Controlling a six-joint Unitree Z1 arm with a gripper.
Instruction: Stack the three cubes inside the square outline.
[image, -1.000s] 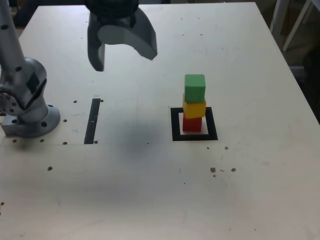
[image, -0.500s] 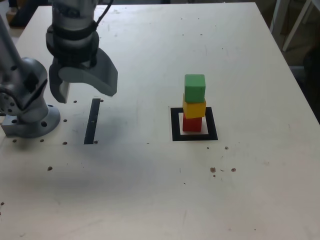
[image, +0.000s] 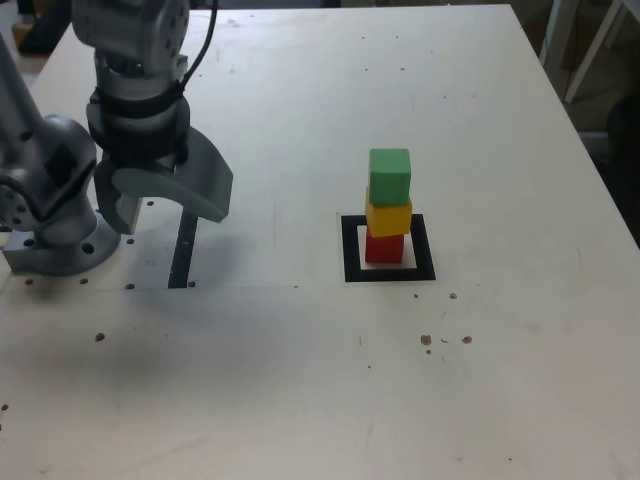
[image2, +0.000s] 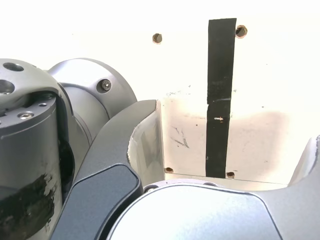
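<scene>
The three cubes stand as one tower inside the square outline (image: 348, 250): the red cube (image: 384, 247) at the bottom, the yellow cube (image: 388, 216) on it, the green cube (image: 389, 175) on top. My gripper (image: 165, 208) hangs open and empty far off at the exterior view's left, just above the table beside the arm's base (image: 55, 230). In the wrist view the wide-apart fingers (image2: 142, 150) frame bare table with nothing between them; the cubes and outline do not show there.
A straight black strip (image: 185, 245) lies on the table under the gripper, also seen as the black strip (image2: 220, 95) in the wrist view. Small screw holes dot the tabletop. White furniture legs (image: 585, 40) stand beyond the table's far right corner.
The gripper has swung from the table's far middle toward the exterior view's left and come down near the arm's base. The tower has not moved.
</scene>
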